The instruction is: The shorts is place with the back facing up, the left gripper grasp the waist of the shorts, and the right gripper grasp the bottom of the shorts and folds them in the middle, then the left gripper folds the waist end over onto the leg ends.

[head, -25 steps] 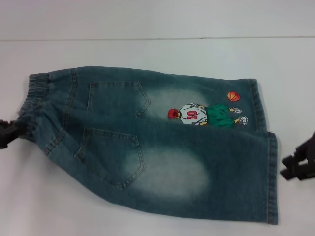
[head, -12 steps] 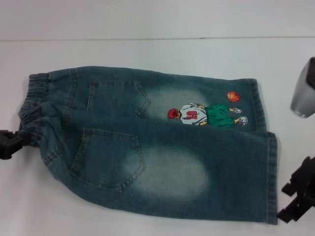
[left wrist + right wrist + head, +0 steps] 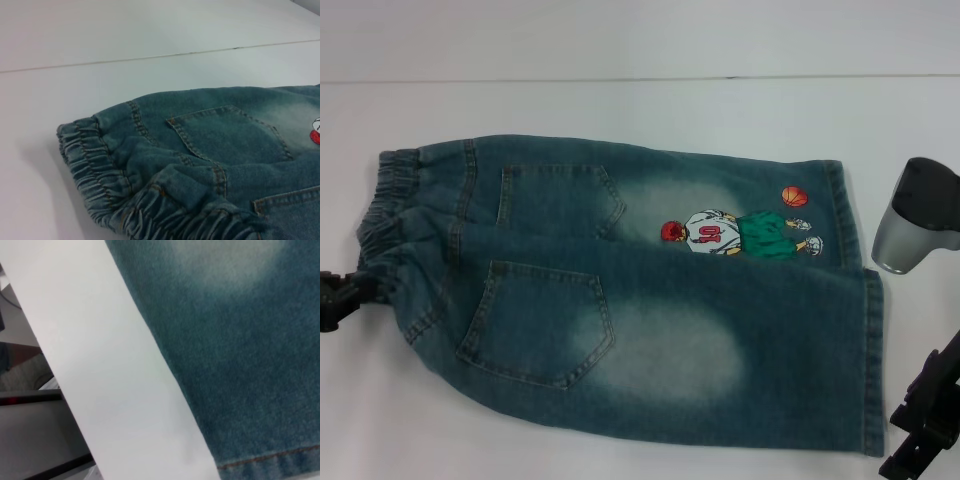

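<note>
Nearest, at the bench's (image 3: 620, 100) front right corner, the right tool (image 3: 920, 435) hovers just off the lower leg hem; it is open. At the front left, the left tool (image 3: 338, 297) is clenched on the bunched elastic waist. The shorts (image 3: 650, 300) lie flat mid-bench, back up, long axis left to right, waist left, leg ends right. They are faded blue denim with two patch pockets and a basketball-player patch (image 3: 740, 232) on the farther leg.
</note>
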